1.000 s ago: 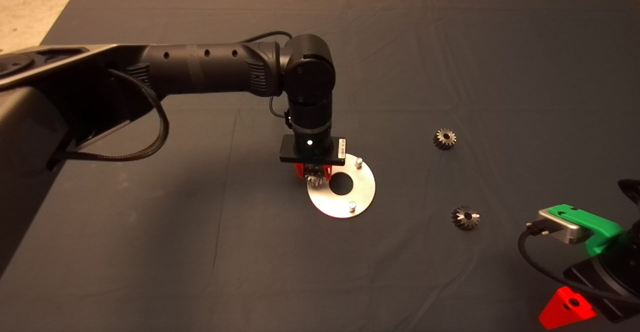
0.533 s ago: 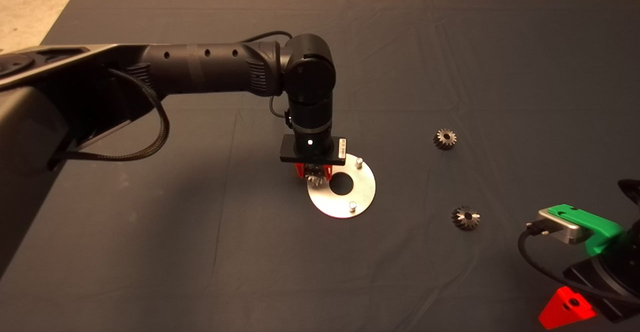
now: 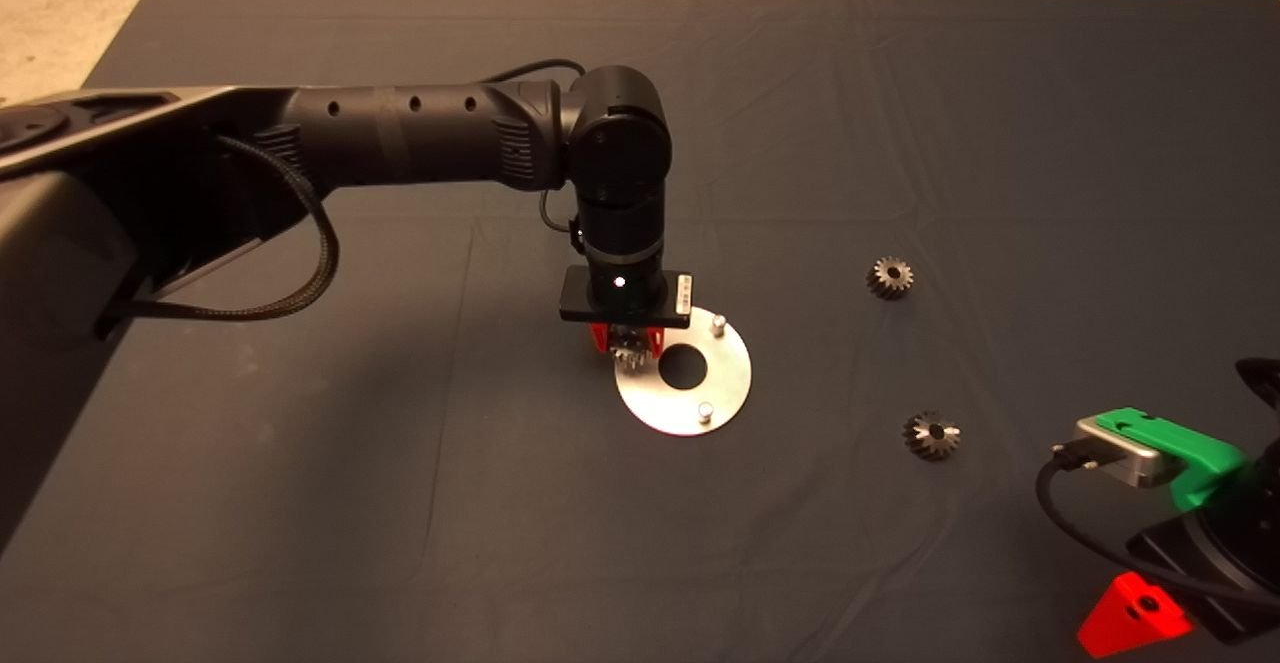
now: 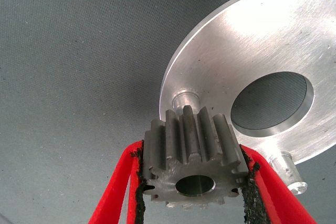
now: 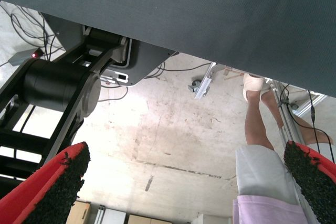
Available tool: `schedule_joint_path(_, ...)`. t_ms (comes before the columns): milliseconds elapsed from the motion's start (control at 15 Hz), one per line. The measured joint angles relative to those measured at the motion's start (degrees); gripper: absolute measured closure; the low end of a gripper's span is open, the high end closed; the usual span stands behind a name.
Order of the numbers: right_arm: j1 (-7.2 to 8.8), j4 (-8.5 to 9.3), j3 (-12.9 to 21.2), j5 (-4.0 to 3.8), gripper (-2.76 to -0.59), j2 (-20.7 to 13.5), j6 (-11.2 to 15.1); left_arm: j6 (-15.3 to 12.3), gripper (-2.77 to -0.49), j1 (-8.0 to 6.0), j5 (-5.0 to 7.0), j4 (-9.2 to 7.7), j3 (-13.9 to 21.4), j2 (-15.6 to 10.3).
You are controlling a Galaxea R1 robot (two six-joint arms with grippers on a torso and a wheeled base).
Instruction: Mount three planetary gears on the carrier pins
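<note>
Holding one gear (image 4: 193, 163) tight between its two red fingers (image 4: 111, 192), the left gripper (image 3: 626, 343) hangs over the left edge of the shiny disc (image 3: 725, 383), near the middle of the head view. In the left wrist view the gear sits just above one pin (image 4: 185, 100) but is not on it yet. Two more pins (image 3: 717, 323) (image 3: 705, 410) stand bare on the disc. Two other gears (image 3: 889, 276) (image 3: 931, 435) lie on the dark mat (image 3: 300, 493), well apart from the disc, toward the right of the frame. This looks like the first gear going on. Next, its hole must line up with the pin, then go straight down. The right gripper (image 5: 184, 182) waits at the lower right, fingers spread wide, holding nothing.
</note>
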Motion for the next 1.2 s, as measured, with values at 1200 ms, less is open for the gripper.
schedule_joint_path(1200, -0.02, 0.0, 0.0, 0.0, -2.75, 0.0, 0.0, 0.0, -1.12, 0.3, -0.26, 0.61, -0.1, 0.8)
